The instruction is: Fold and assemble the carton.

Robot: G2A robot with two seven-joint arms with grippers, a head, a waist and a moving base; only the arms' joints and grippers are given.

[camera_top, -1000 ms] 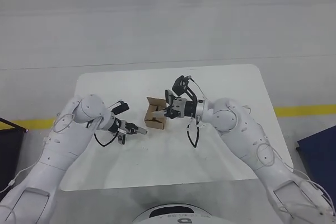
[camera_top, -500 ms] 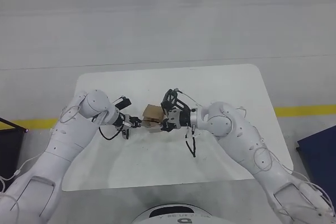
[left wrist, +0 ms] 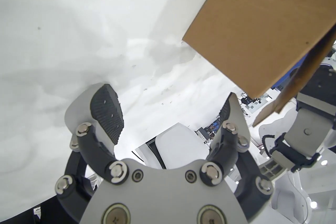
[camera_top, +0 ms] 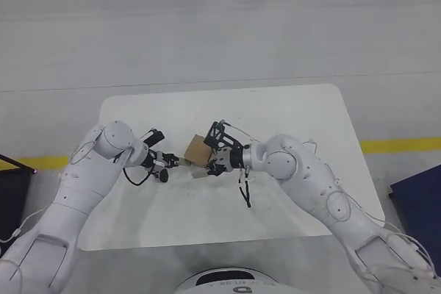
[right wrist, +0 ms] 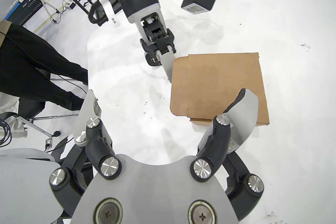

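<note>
The brown carton (camera_top: 196, 149) sits tilted near the middle of the white table (camera_top: 294, 117), between both arms. In the right wrist view the carton (right wrist: 218, 80) shows a flat closed face with a small flap at one corner. My left gripper (camera_top: 173, 159) is open, and one fingertip (right wrist: 168, 64) touches the carton's edge. The carton (left wrist: 257, 33) stands just past the left gripper (left wrist: 170, 109), outside its fingers. My right gripper (right wrist: 168, 107) is open on the carton's other side, with one finger (right wrist: 246, 104) lying over the near edge. Nothing is clamped.
The table's front half (camera_top: 206, 213) and right side are bare. A black rack (camera_top: 0, 163) stands off the table's left edge, and a dark blue object (camera_top: 426, 198) on the floor to the right.
The left gripper has shifted only slightly beside the carton. The right gripper has shifted left and lower along the carton, which moved slightly left and tipped over.
</note>
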